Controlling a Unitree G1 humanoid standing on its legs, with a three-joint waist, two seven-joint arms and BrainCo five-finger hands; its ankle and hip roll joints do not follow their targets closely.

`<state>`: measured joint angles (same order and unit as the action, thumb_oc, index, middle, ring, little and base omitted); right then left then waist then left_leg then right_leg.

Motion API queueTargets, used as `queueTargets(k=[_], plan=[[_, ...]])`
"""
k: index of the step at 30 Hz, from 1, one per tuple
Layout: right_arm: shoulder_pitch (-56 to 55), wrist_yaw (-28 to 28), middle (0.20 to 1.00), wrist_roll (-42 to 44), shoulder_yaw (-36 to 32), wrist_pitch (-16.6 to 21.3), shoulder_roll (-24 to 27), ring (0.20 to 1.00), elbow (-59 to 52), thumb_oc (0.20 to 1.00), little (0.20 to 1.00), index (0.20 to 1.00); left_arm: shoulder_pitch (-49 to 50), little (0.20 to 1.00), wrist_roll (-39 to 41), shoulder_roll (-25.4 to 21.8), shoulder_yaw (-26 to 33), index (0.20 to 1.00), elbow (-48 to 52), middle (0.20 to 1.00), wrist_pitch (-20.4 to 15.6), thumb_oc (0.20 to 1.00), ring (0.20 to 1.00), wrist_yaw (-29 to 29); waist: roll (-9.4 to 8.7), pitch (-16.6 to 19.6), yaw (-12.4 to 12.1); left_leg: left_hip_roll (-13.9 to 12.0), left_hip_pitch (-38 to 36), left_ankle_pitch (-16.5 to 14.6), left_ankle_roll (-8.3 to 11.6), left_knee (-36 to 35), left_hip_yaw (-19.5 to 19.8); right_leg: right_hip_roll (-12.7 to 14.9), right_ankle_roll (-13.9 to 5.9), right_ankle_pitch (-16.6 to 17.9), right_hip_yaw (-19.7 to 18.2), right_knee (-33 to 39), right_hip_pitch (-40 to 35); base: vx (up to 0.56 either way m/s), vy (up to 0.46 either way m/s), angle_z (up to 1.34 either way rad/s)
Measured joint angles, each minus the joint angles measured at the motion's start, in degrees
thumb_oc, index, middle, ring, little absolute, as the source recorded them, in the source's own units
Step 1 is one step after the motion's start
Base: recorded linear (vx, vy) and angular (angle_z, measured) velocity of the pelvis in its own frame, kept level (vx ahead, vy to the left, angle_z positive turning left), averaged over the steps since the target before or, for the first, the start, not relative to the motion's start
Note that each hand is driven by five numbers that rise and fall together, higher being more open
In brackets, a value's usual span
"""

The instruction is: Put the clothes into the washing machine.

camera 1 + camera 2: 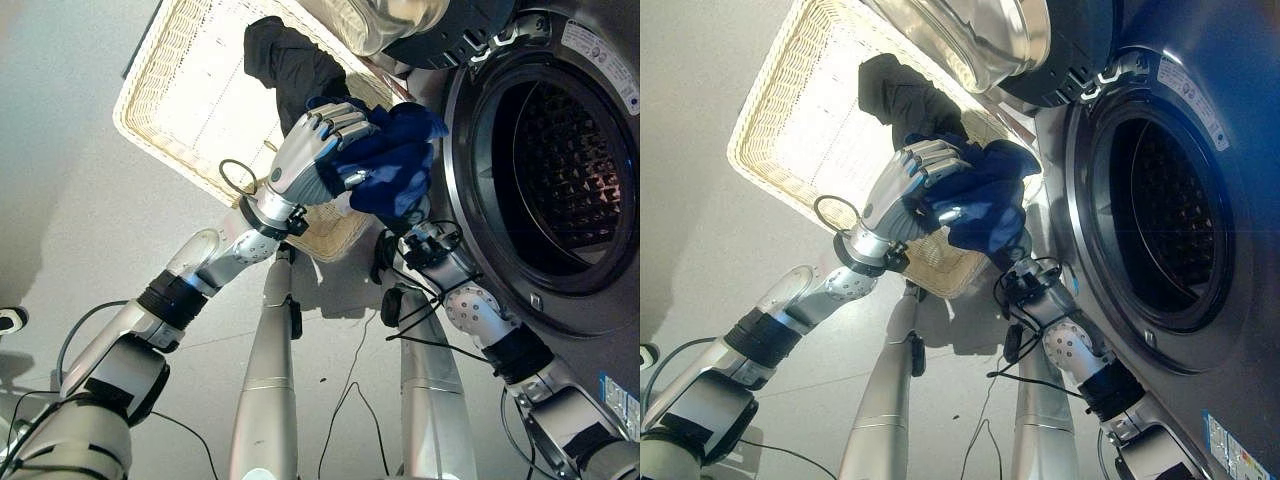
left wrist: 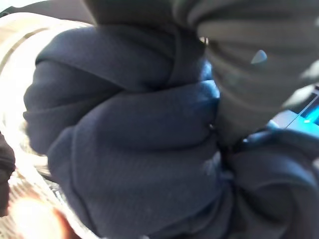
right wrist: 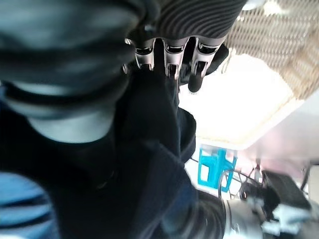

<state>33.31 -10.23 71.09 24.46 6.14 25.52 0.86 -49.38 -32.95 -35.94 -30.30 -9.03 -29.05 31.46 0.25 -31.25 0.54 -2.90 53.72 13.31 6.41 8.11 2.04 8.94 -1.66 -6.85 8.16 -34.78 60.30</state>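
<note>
Both arms are raised in front of the washing machine (image 1: 590, 250), and between them they carry a bunched navy blue garment (image 1: 395, 165). The left hand (image 1: 310, 150) comes in from the basket side with its fingers (image 1: 925, 160) curled over the top of the bundle, clamped onto the cloth. In its own wrist view the navy fabric sits right up against the camera in thick rolled folds. The right hand (image 3: 169, 57) is underneath the bundle, wrist pointing up from below. In the head views it is buried in the cloth, and its wrist view shows silver fingers reaching into dark fabric, though I cannot tell whether they are curled around it or straight.

The garment hangs in the air just beside the round opening of the machine, at its left edge, not yet inside. The drum (image 1: 570, 170) is dark, with a dotted metal wall, and I see no clothing in it. The machine's door (image 1: 980, 35) stands swung open above the bundle, its glass bowl catching the light.

A pale wicker basket (image 1: 180, 90) lies on the grey floor (image 1: 60, 200) to the left of the machine. A black garment (image 1: 290, 60) lies inside it, just behind the left hand, touching or nearly touching the blue bundle.
</note>
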Motion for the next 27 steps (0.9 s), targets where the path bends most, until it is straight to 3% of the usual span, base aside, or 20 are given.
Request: queueTargets(k=[16,17,18,19,20,27], plan=[[-0.9,0.3,0.200,1.1,0.2,2.3,-0.1,0.200,0.0,0.200,0.200,0.200,-0.7,0.200,0.0,0.0,-0.2,0.200,0.7,0.200,0.0,0.200,0.200,-2.4,0.00,0.0,0.0,0.2,0.0,0.0,-0.03,-0.1,0.1,0.2,-0.07,0.0,0.1,0.0,0.0,0.00,0.000,0.00],[-0.9,0.3,0.200,1.2,0.2,2.4,-0.1,0.200,0.0,0.200,0.200,0.200,-0.7,0.325,0.0,0.0,-0.2,0.325,0.7,0.325,0.0,0.325,0.325,-2.7,0.00,0.0,0.0,0.2,0.0,0.0,-0.03,-0.1,0.1,0.3,-0.07,0.0,0.1,0.0,0.0,0.00,0.000,0.00],[-1.0,0.3,0.200,1.2,0.2,2.4,-0.1,0.200,0.0,0.200,0.200,0.200,-0.8,0.736,0.1,0.0,-0.1,0.736,0.8,0.736,0.0,0.736,0.736,-3.0,0.00,0.0,0.0,0.2,0.0,0.0,-0.03,-0.1,0.1,0.3,-0.07,0.0,0.1,0.0,0.0,0.00,0.000,0.00],[-1.0,0.3,0.200,1.3,0.2,2.4,-0.1,0.200,0.0,0.200,0.200,0.200,-0.8,0.909,0.2,0.0,-0.1,0.909,0.8,0.909,0.0,0.909,0.909,-3.1,0.00,0.0,0.0,0.2,0.0,0.0,-0.03,-0.1,0.1,0.3,-0.07,0.0,0.1,0.0,0.0,0.00,0.000,0.00],[-1.1,0.3,0.200,1.6,0.1,2.5,-0.1,0.200,0.0,0.200,0.200,0.200,-0.8,1.000,0.3,0.0,-0.1,1.000,0.9,1.000,0.0,1.000,1.000,-3.3,0.00,0.0,0.0,0.2,0.0,0.0,-0.03,-0.1,0.1,0.3,-0.07,0.0,0.1,0.0,0.0,0.00,0.000,0.00],[-1.3,0.3,0.200,2.8,-0.3,4.8,-0.1,0.200,0.0,0.200,0.200,0.200,-0.3,1.000,3.7,0.5,-0.8,1.000,1.3,1.000,0.1,1.000,1.000,-4.5,0.00,0.0,-0.1,0.2,0.1,0.0,-0.06,-0.1,0.1,0.3,-0.01,0.0,0.1,0.0,0.0,0.00,0.000,0.00]])
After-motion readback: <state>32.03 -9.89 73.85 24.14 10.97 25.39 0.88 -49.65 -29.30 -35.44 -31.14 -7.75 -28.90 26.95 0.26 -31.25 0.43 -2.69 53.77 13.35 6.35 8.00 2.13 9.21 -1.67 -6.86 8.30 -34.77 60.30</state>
